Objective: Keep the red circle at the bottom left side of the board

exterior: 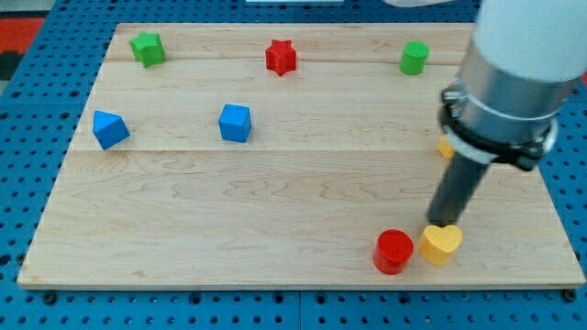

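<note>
Red circle [393, 250]: near the counter's [275, 220] bottom edge, right of centre, a narrow gap from the yellow heart [441, 244] on its right.
My tip [444, 223]: at the yellow heart's top edge, just up-right of the red circle.
Fingers: none fitted; bare rod, holding nothing.

Arm enters from the view's top right, pale housing over a grey collar with a black ring. Dark rod drops straight from it, leaning slightly left. My tip [444, 223] on the board, lower right.
</note>
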